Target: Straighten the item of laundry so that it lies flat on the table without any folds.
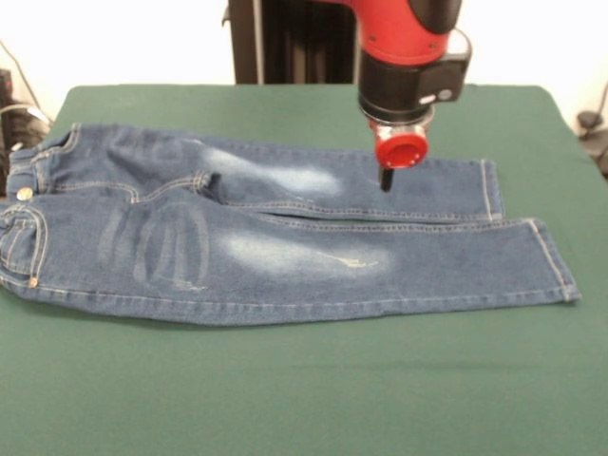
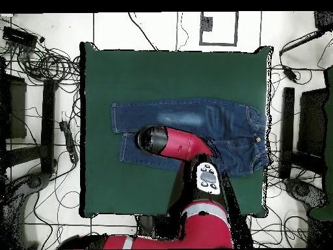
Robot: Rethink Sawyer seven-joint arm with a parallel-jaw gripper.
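Note:
The blue denim jeans (image 1: 275, 242) lie across the dark green table (image 1: 285, 399), waistband and brass button at the left, both legs running right side by side. They look mostly flat, with a small pucker at the crotch. My gripper (image 1: 386, 180) hangs under the red and black arm, just above or touching the far leg near its hem end. In the overhead view the jeans (image 2: 195, 118) lie mid-table (image 2: 162, 71) with the waistband at the right. The arm's red head (image 2: 156, 139) covers part of one leg and hides the gripper.
The black pedestal (image 1: 285, 43) stands at the table's far side. Dark equipment and cables (image 1: 11, 109) sit off the table's left edge. In the overhead view, cables and black boxes (image 2: 45, 97) surround the table on the floor.

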